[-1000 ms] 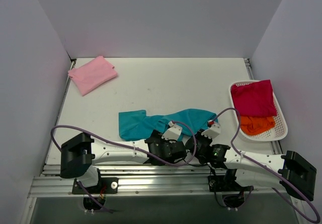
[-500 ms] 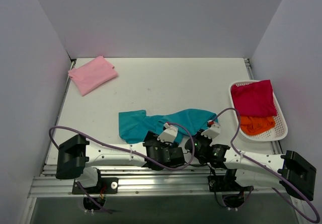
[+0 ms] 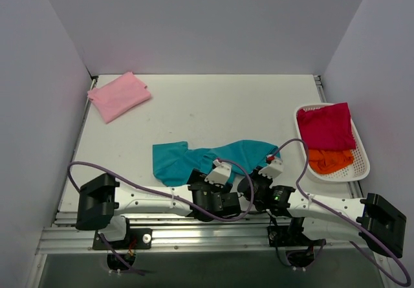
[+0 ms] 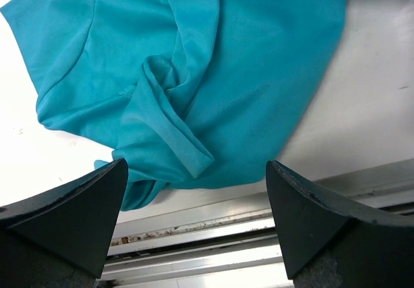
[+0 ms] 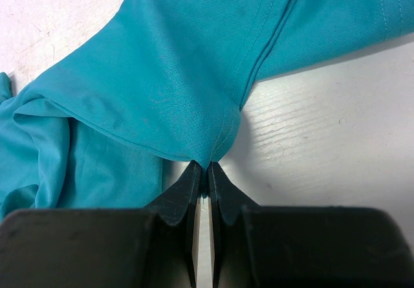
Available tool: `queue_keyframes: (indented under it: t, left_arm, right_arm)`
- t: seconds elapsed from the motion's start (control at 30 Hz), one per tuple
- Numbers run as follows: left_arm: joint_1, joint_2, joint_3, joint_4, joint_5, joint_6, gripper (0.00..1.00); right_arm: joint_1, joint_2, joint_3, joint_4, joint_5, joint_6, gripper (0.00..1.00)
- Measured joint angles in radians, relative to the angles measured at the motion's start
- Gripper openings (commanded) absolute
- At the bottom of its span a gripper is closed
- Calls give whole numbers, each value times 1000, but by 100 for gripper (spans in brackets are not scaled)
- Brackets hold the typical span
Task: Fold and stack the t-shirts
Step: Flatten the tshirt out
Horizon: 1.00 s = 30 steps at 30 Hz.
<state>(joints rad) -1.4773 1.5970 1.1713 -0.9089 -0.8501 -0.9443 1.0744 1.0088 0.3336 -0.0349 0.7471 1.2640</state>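
Your teal shirt [image 3: 213, 155] lies crumpled and unfolded on the bench [image 3: 213, 107], near the front edge and a little right of the middle, with one end spread out flat to the left. Both of your arms reach in low from the near side and meet over its near edge.

Your right jaws are pressed together on a small pinch of the teal shirt's edge. In the right wrist view the cloth gathers into a point where the dark fingers [image 5: 184, 194] meet, and a stitched seam runs up and away from that pinch.

Your left jaws stand wide apart with nothing held. Their fingers [image 4: 65, 217] sit at the two lower corners of the left wrist view, with a rolled fold of the teal cloth and the bench's metal front rail between them. You cannot tell from the pictures whether they touch the cloth.

The pink shirt [image 3: 119, 96] lies folded at the far left corner, well apart from the teal one. At the right edge a white basket [image 3: 362, 165] holds the magenta shirt [image 3: 326, 126] at its far end and the orange shirt [image 3: 330, 160] at its near end.
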Motion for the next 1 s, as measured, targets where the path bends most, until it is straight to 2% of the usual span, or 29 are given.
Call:
queue_keyframes:
  t: [0.23, 0.53, 0.63, 0.7, 0.77, 0.9, 0.97, 1.0]
  left_arm:
    - [40, 113, -1, -1, -2, -24, 98]
    - [106, 106, -50, 44, 2, -19, 100]
    - [124, 103, -61, 56, 5, -16, 85]
    - [131, 103, -63, 62, 8, -17, 69]
    - [137, 103, -64, 69, 11, -18, 65]
    - [139, 103, -64, 77, 14, -21, 24]
    - [140, 101, -65, 79, 16, -23, 12]
    - [140, 101, -65, 79, 16, -20, 3]
  right_arm:
    - [-2, 5, 0, -2, -3, -2, 0]
    - [-6, 12, 0, -1, -3, -5, 0]
    - [-6, 14, 0, 0, -3, -5, 0]
    - [-6, 15, 0, 0, -3, -6, 0]
    - [-6, 17, 0, 0, -3, -6, 0]
    - [-6, 19, 0, 1, -3, -6, 0]
    - [-6, 23, 0, 2, -3, -6, 0]
    - [-6, 25, 0, 3, -3, -6, 0]
